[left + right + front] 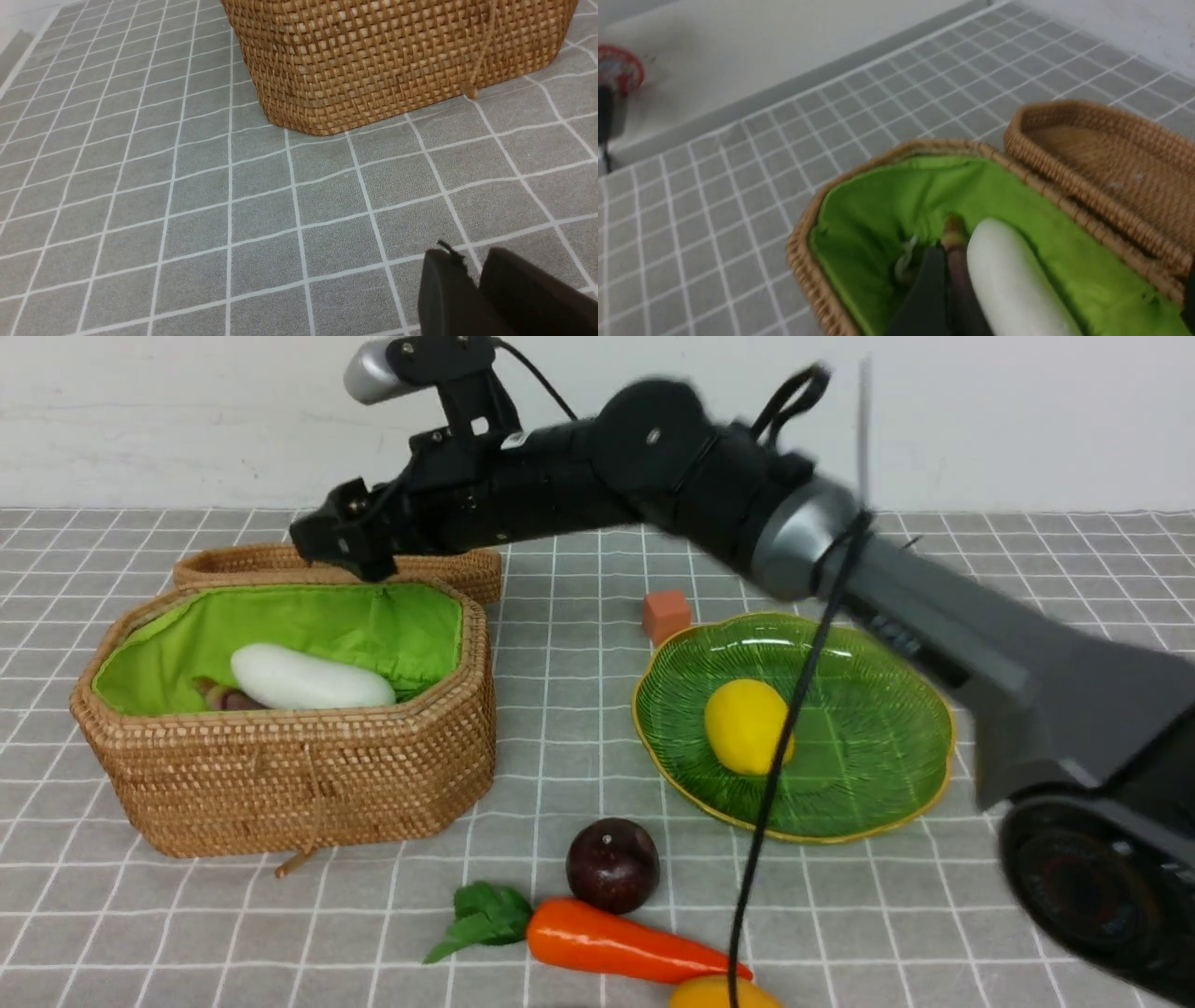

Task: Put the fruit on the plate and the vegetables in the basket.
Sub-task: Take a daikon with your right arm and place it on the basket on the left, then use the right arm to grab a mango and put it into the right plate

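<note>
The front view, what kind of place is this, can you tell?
Probably a robot test bench or lab: a robot arm reaches over a grid-patterned tabletop, where what look like toy foods, such as the carrot, lie beside a wicker basket.

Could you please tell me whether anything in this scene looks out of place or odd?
Nothing looks spilled or damaged. The one oddity is the small orange cube close against the far rim of the green leaf-shaped plate, since it is neither fruit nor vegetable.
</note>
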